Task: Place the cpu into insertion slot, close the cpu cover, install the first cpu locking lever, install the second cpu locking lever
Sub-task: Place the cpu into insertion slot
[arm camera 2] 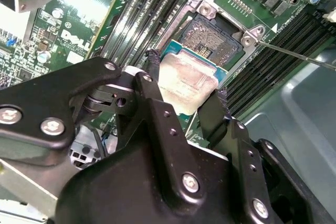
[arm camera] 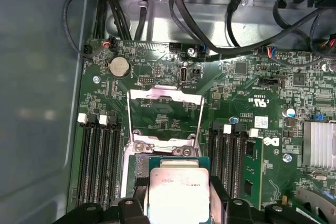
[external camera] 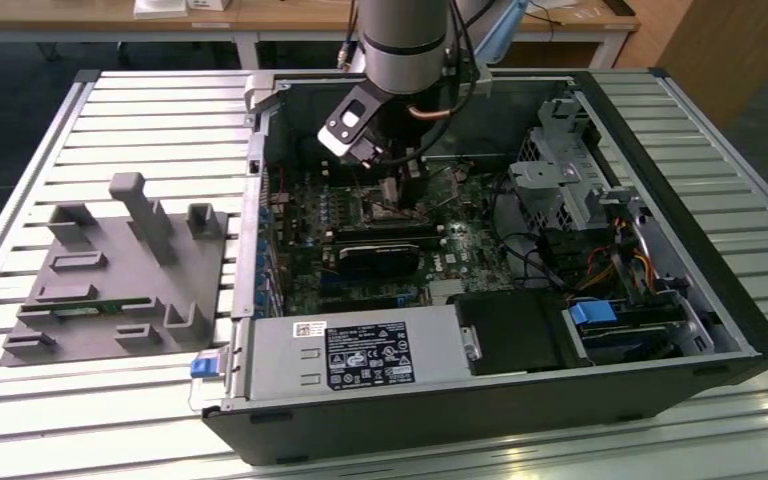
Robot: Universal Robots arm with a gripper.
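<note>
Cpu [arm camera 2: 189,80], a single chip, is pinched by two opposite edges between my two fingers [arm camera 2: 185,90]. They are spread just as wide as the chip, and its pale metal face is turned up in both wrist views.

Just beyond it lies the one insertion slot [arm camera 2: 212,35] with its dark centre bare. The chip overlaps the slot's near edge, and I cannot tell whether they touch. In the second wrist view, one thin lever rod [arm camera 2: 294,54] slants away from a corner of the slot.

In the first wrist view, the one cpu cover [arm camera: 164,94] lies flipped open past the slot. Farther on are one round coin cell [arm camera: 118,66] and then black cables [arm camera: 157,3].

In the exterior view I hang inside the open computer case [external camera: 491,425], which lies on the slatted counter [external camera: 144,120]. One grey fixture [external camera: 117,280] sits at the exterior view's left.
</note>
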